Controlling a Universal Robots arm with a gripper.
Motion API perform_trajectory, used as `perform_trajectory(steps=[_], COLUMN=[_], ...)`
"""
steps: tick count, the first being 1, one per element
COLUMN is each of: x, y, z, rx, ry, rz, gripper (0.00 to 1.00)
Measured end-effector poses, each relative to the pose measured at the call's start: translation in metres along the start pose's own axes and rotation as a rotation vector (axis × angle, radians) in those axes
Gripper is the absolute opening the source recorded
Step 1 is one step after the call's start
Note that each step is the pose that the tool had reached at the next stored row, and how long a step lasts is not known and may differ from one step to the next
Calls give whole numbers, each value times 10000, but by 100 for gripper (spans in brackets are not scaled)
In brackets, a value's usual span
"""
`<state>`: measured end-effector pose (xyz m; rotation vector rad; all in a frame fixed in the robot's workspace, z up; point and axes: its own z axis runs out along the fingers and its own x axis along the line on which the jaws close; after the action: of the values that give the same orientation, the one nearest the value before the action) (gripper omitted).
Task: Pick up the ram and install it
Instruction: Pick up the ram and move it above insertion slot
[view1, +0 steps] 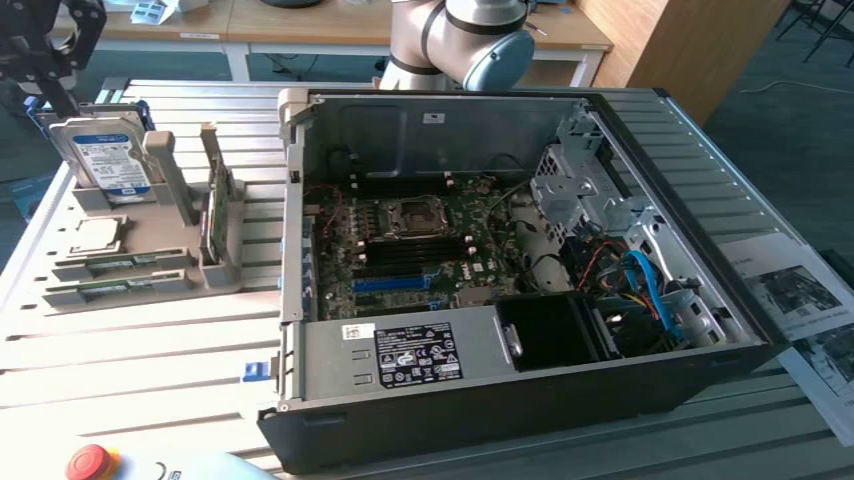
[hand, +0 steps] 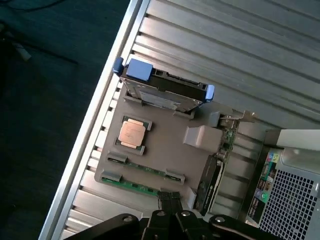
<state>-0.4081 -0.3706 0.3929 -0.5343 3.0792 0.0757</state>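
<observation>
Two green ram sticks lie flat in the front slots of a grey holder (view1: 160, 270), one (view1: 123, 262) behind the other (view1: 114, 291). The wrist view gives the same pair (hand: 145, 169) (hand: 131, 185) from above. My gripper (view1: 54, 98) hangs high above the holder's ram sticks. Its black fingers (hand: 169, 197) are pressed together with nothing between them, over the end of the nearer stick. The open computer case (view1: 534, 400) shows the motherboard's black memory slots (view1: 400, 256).
On the holder also stand a silver hard drive (view1: 110, 160), a square processor chip (view1: 96, 235) and an upright expansion card (view1: 214, 215). A red stop button (view1: 91, 462) sits at the table's front edge. Printed sheets (view1: 801, 290) lie at the exterior view's right.
</observation>
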Motion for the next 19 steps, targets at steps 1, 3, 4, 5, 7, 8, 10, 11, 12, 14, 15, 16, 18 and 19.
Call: perform_trajectory(steps=[1, 3, 4, 5, 7, 8, 10, 11, 12, 14, 15, 16, 18, 19], x=[0, 0, 0, 0, 0, 0, 0, 0, 0, 0, 0, 0, 0, 0], y=[0, 0, 0, 0, 0, 0, 0, 0, 0, 0, 0, 0, 0, 0], z=[0, 0, 0, 0, 0, 0, 0, 0, 0, 0, 0, 0, 0, 0], rx=[-4, -13, -17, -21, -30, -34, -42, -47, -51, -60, -63, -68, -76, -81], ry=[8, 25, 32, 41, 57, 65, 81, 89, 98, 114, 122, 131, 148, 156], rz=[-181, -539, -719, -898, -1269, -1448, -1807, -1987, -2172, -2538, -2711, -2908, -3266, -3446], gripper=[10, 10, 10, 10, 10, 10, 10, 10, 10, 10, 10, 10, 10, 10])
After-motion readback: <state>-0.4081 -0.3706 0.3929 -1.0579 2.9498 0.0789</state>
